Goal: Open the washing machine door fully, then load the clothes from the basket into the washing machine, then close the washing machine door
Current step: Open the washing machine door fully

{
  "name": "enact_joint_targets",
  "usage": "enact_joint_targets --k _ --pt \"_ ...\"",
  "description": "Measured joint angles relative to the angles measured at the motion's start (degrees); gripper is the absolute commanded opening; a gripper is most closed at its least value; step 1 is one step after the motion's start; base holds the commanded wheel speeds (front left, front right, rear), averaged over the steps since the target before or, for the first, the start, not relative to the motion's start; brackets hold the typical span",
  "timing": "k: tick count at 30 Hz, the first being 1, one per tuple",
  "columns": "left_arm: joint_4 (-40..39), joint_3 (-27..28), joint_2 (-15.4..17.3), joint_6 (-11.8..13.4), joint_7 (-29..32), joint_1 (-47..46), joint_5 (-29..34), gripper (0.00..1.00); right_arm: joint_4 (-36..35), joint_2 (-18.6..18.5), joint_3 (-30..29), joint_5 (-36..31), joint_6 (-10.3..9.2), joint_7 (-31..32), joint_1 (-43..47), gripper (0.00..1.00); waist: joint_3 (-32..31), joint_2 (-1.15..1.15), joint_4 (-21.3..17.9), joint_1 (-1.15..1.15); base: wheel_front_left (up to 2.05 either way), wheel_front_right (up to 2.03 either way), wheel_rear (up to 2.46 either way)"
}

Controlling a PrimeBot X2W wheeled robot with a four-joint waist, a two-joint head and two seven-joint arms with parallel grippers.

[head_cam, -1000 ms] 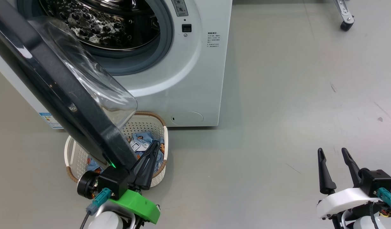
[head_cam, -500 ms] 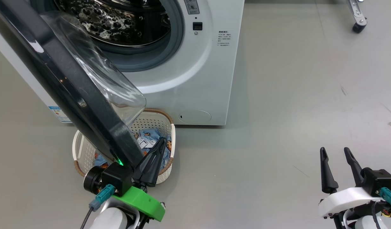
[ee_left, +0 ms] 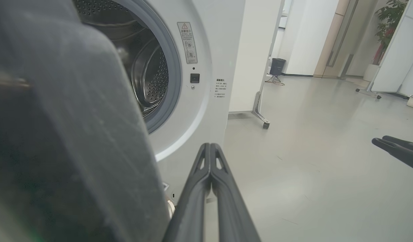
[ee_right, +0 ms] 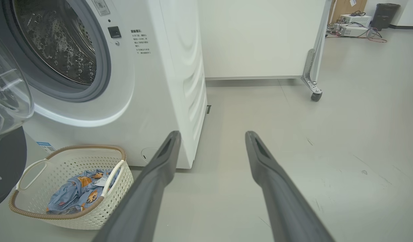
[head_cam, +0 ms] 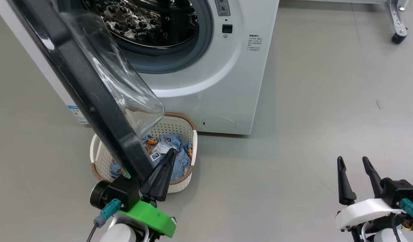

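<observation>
Bright, even overhead light. Soft shadows lie on the floor [head_cam: 310, 101] beside the washing machine [head_cam: 226, 94] and basket [head_cam: 194, 141]. Glare streaks the washing machine door [head_cam: 89, 97] glass and the steel drum [head_cam: 142, 20]. In the left wrist view the near door is a dark blur, and both wrist views bow at the edges.

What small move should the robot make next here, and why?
Probably push the washing machine door further to the robot's left with the shut left gripper, which lies beside its edge. The door hangs over the basket and covers part of the clothes, so it seems not fully open.
</observation>
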Motion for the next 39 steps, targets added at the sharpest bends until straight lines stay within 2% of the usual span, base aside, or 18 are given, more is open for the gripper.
enact_joint_targets --k 19,31,39 --pt "-3.66 0.18 -0.34 2.91 0.0 2.43 0.08 0.0 0.04 0.32 -0.89 -0.32 0.08 0.0 0.01 1.0 0.97 0.0 5.11 0.0 0.0 0.0 0.0" --pt "-5.19 0.05 -0.4 3.55 0.01 4.08 0.08 0.0 0.34 0.55 -1.16 -0.58 0.54 0.0 0.0 1.0 1.2 0.0 9.7 0.0 0.0 0.0 0.0" --pt "-5.23 2.31 -0.3 6.17 0.27 5.22 0.0 0.0 0.56 0.68 -1.64 -0.9 0.55 0.0 0.03 1.0 0.89 0.0 11.56 0.0 0.0 0.0 0.0"
